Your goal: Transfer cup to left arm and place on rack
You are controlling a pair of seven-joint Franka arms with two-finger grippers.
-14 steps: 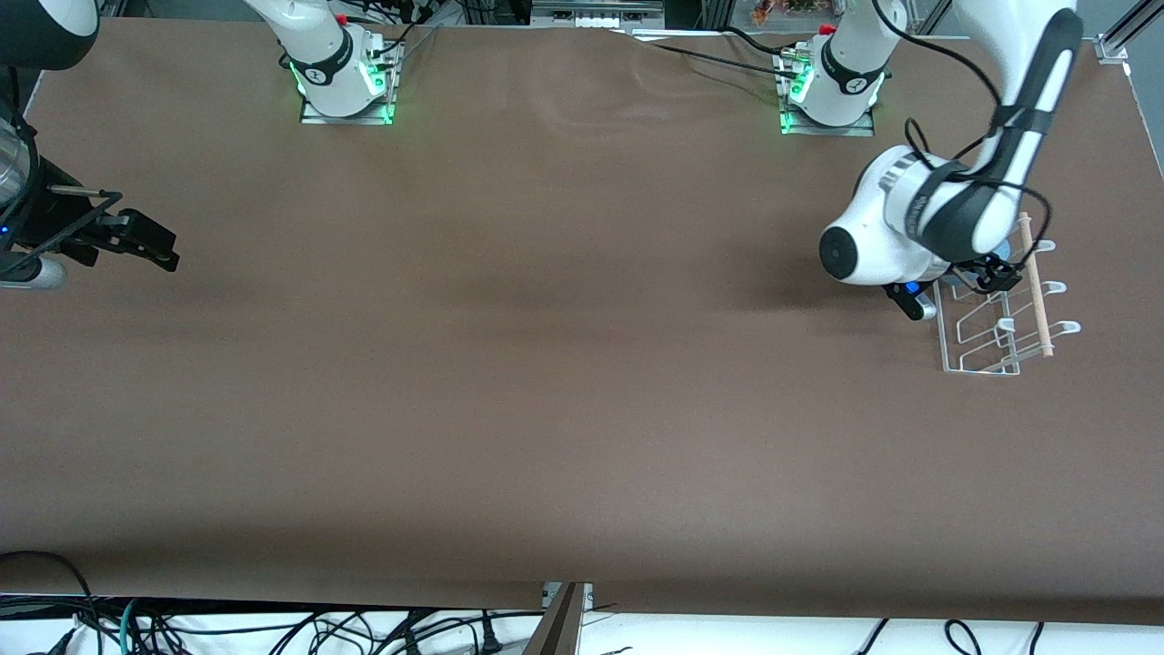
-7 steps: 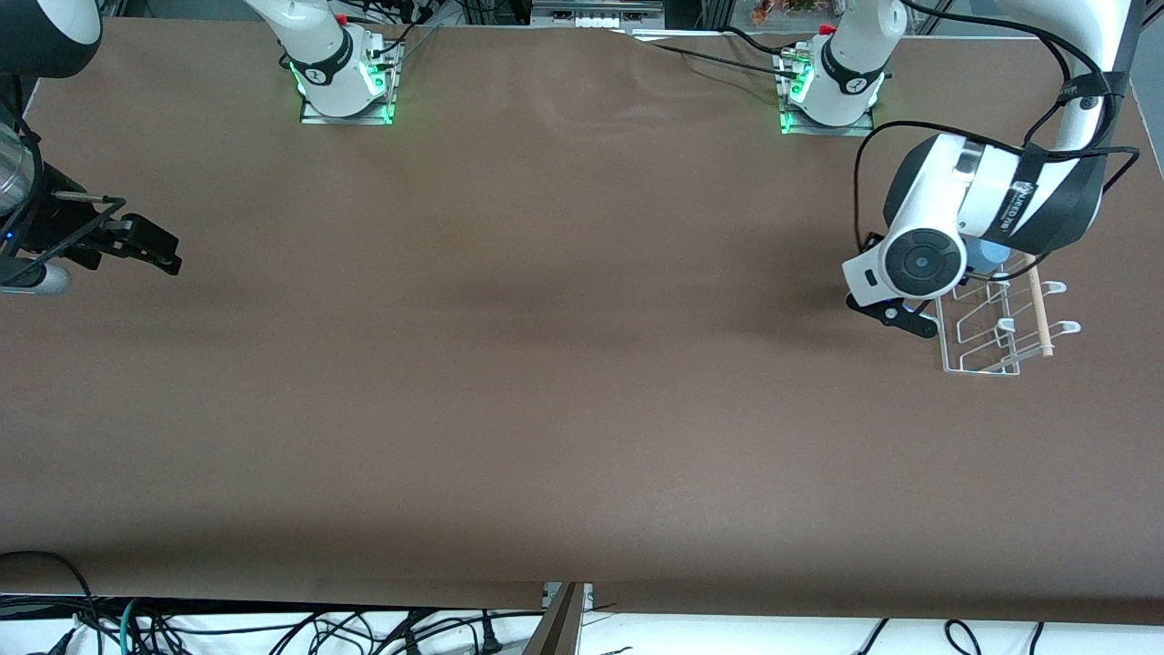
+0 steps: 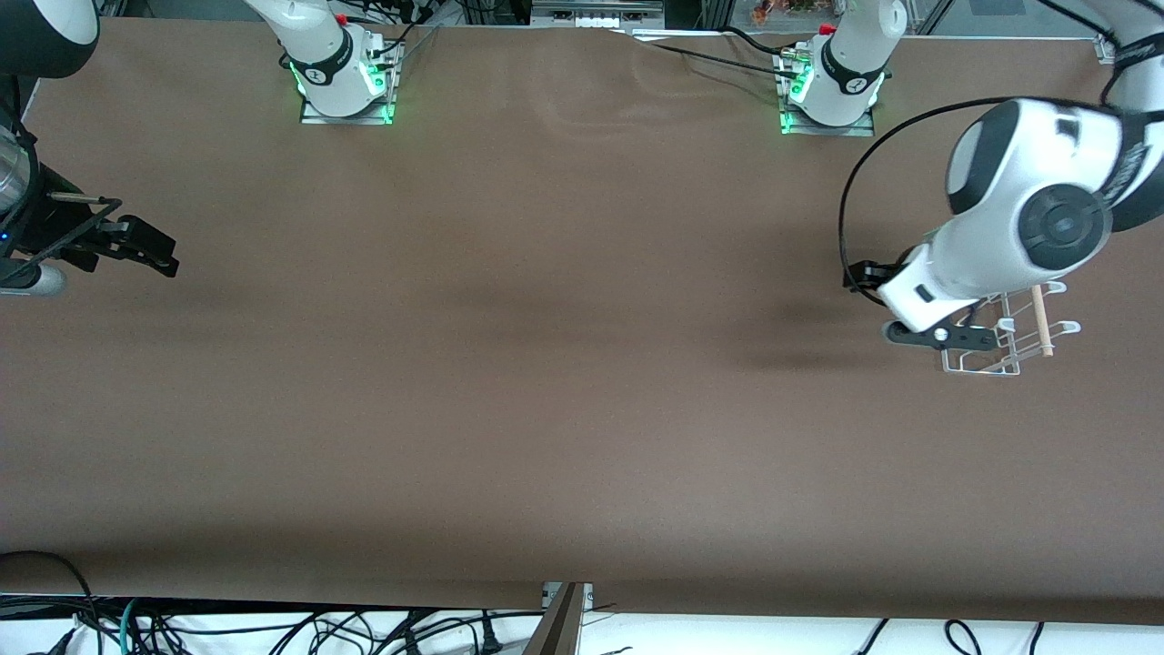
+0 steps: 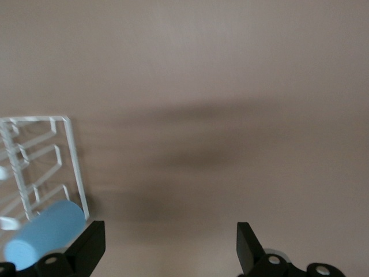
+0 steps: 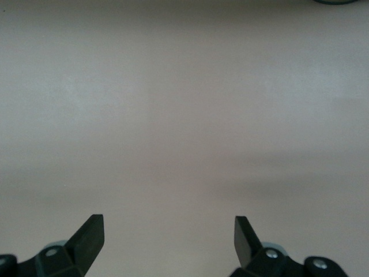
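Observation:
The light-blue cup (image 4: 45,233) lies on its side on the white wire rack (image 4: 74,154) in the left wrist view. The left arm hides it in the front view. The rack (image 3: 1017,353), with its wooden rod (image 3: 1042,320), stands at the left arm's end of the table. My left gripper (image 3: 887,307) is open and empty, up in the air beside the rack's edge; in its own view (image 4: 167,249) its fingers stand wide apart over bare table. My right gripper (image 3: 136,244) is open and empty (image 5: 168,235) and waits at the right arm's end.
The brown table cover (image 3: 546,364) is bare between the two arms. The arm bases (image 3: 346,77) (image 3: 832,86) stand along the table's back edge. Loose cables (image 3: 273,632) lie below the table's front edge.
The left arm has lifted and swung away from the rack, leaving the cup on it. Its hand now covers the rack's upper part in the front view. The right arm has barely moved.

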